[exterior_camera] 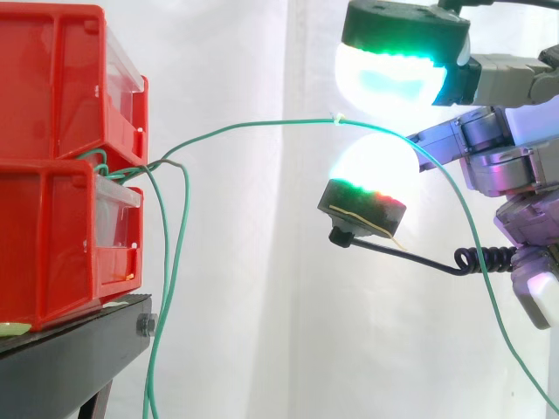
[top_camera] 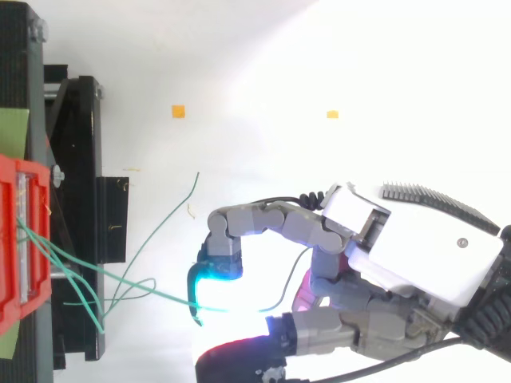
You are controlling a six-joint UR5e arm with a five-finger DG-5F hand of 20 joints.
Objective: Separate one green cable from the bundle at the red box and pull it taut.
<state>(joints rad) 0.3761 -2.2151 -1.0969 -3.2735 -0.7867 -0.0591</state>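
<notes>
the hand (top_camera: 415, 255) has a thin, arching green cable (exterior_camera: 262, 124) between its rounded glowing pads (exterior_camera: 389, 83).

Open air lies between the red bins (exterior_camera: 52, 175) at the left and the hand (top_camera: 415, 255) at the right, before the white curtain (exterior_camera: 253, 262). One green cable (exterior_camera: 253, 125) crosses that gap, and loose cables (exterior_camera: 170, 288) hang just beside the black stand (exterior_camera: 70, 358), cluttering the space low down there.
</notes>
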